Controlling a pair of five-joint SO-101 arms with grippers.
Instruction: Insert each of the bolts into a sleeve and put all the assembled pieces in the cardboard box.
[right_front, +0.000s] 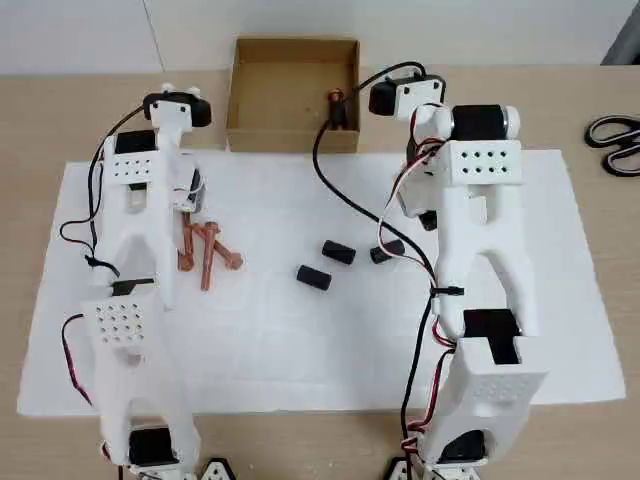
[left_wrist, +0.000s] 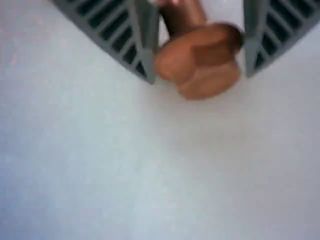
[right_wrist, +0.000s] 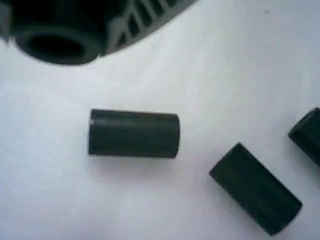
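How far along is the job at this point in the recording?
Done: one assembled piece lies in the cardboard box. In hand: the left gripper is shut on a bolt, and the right gripper appears to hold a sleeve. Left: joining those two, then pairing the loose bolts with the three loose sleeves on the white mat and boxing everything.

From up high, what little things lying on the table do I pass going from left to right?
Copper bolts → black sleeve → second black sleeve → third black sleeve → scissors.
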